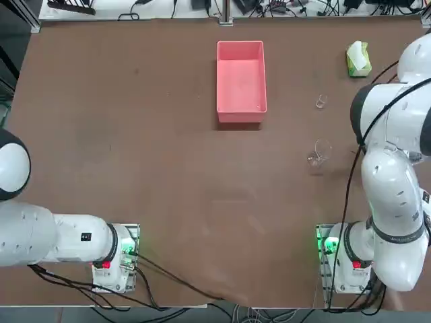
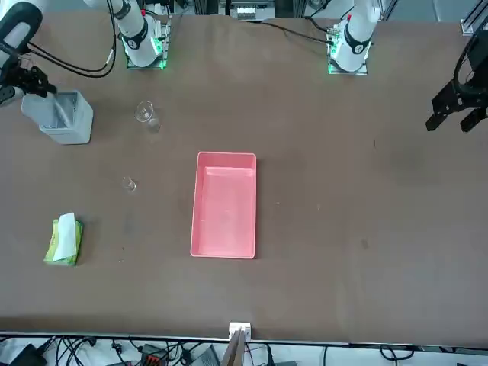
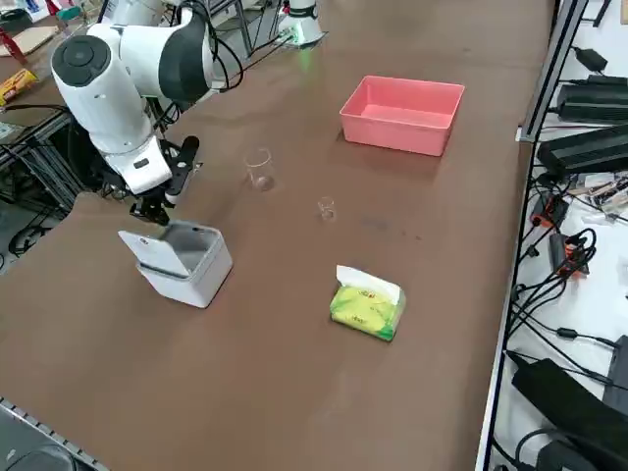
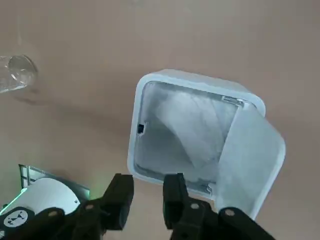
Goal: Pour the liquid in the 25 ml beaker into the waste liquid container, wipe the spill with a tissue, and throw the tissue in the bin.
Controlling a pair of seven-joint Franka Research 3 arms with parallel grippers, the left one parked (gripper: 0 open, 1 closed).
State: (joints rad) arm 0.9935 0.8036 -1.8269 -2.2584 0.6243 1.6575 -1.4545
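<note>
Wide bare table [image 1: 168,168] around the pink waste liquid container [image 1: 241,77]. The right hand [image 4: 148,195] hovers above the open bin [image 4: 195,130], fingers slightly parted, empty; white tissue inside. The 25 ml beaker [image 2: 129,184] stands clear. No readable writing.

Pink waste liquid container [image 1: 241,81]; pale grey bin [image 3: 184,263].

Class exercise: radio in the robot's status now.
Right pincer over bin, fingers slightly apart, empty. White tissue in bin, lid open. Nothing in the way.
</note>
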